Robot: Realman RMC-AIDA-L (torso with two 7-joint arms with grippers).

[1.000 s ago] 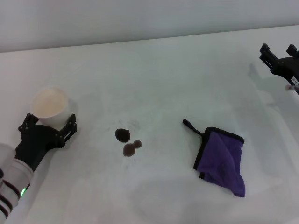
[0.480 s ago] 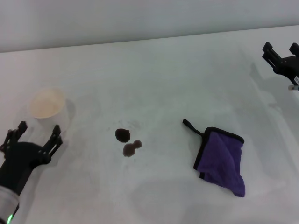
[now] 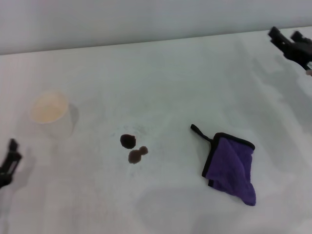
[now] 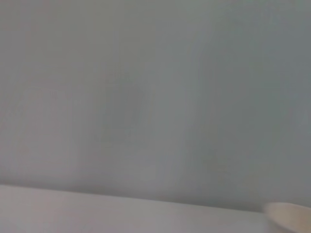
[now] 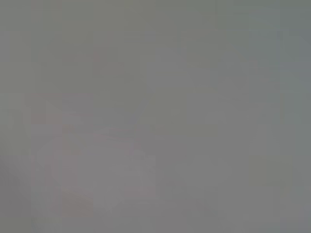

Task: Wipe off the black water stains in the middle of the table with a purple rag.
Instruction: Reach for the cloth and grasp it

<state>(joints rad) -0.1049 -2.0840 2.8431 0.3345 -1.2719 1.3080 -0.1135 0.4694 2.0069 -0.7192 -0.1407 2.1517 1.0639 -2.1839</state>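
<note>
Two small black water stains lie on the white table, near its middle. The purple rag, with black trim and a loop strap, lies crumpled to the right of the stains. My right gripper is open and empty at the far right back of the table, well away from the rag. My left gripper only just shows at the left edge of the head view, apart from everything. The right wrist view shows only a grey blur.
A white cup stands upright at the left of the table; its rim also shows in the left wrist view. A pale wall runs behind the table's back edge.
My left gripper has let go of the white cup and pulled back towards the left edge, almost out of view. My right gripper has moved slightly up and back.
</note>
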